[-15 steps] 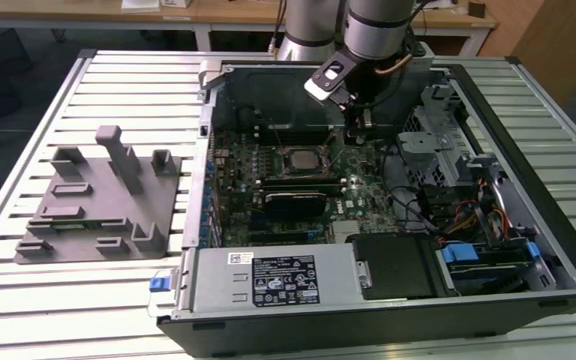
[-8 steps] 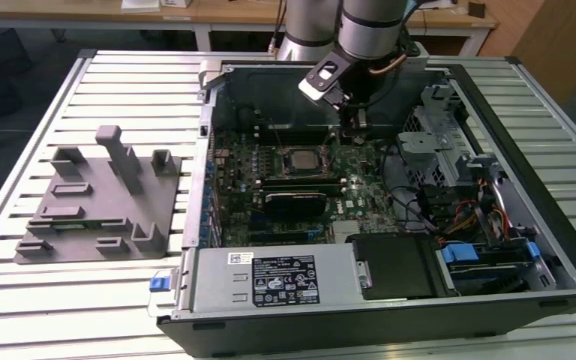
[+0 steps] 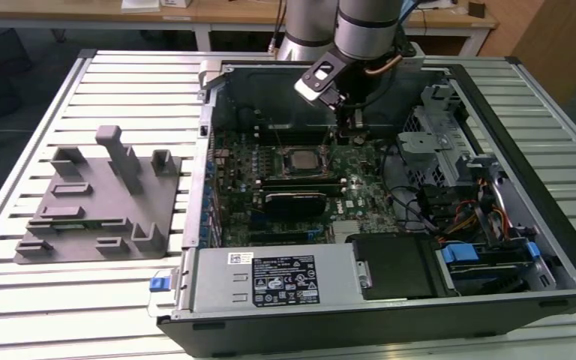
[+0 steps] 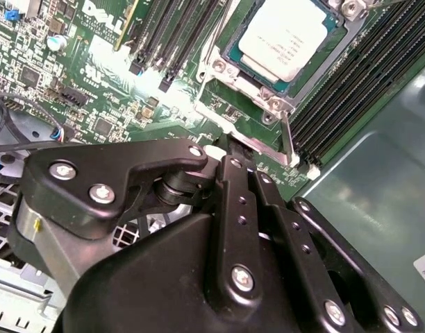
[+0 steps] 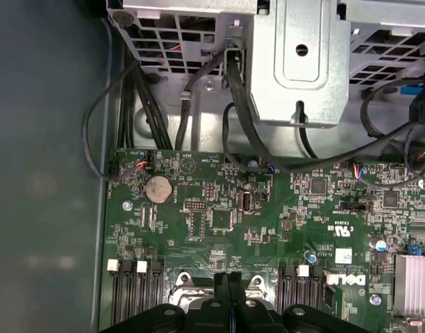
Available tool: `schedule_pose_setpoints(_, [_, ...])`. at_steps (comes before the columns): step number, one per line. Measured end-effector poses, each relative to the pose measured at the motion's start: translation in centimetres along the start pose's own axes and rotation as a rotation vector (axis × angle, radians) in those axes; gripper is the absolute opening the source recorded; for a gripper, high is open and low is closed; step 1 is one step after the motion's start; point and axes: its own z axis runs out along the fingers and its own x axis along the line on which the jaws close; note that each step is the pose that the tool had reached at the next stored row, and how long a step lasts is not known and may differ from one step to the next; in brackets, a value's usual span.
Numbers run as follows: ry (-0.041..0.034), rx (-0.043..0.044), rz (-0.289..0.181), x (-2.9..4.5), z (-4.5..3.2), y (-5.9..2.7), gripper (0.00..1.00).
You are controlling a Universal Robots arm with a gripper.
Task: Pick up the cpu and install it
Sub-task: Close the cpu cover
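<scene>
Cpu (image 3: 298, 159) lies flat in its socket frame (image 4: 260, 97) on the motherboard (image 5: 219, 208), silver top up, as I watch from the remote console. From the gripper (image 3: 347, 133) it sits at about eight o'clock in the exterior view, near but apart. In the second wrist view the cpu (image 4: 287, 38) is clear of the gripper's tip. The fingers (image 5: 221, 288) are pressed together with only a seam between them, gripping nothing I can see.

Scanning the exterior view left to right, a grey tray (image 3: 88, 202) rests on the slatted table (image 3: 28, 120) at nine o'clock from the open computer case (image 3: 560, 187). Then come cpu, gripper, and a metal drive cage (image 3: 438, 127) at three o'clock from the gripper. The arm (image 3: 368, 30) is cut off by the upper edge. The gripper's tips are held above the board beside the thin socket lever (image 4: 287, 139).
</scene>
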Motion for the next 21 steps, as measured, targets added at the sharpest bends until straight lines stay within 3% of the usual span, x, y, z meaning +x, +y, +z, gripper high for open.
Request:
schedule_pose_setpoints(9, [0.0001,-0.0001,0.000,0.02,0.12,-0.52,0.11])
schedule_pose_setpoints(21, [0.0002,-0.0001,0.000,0.07,0.34,-1.99,0.11])
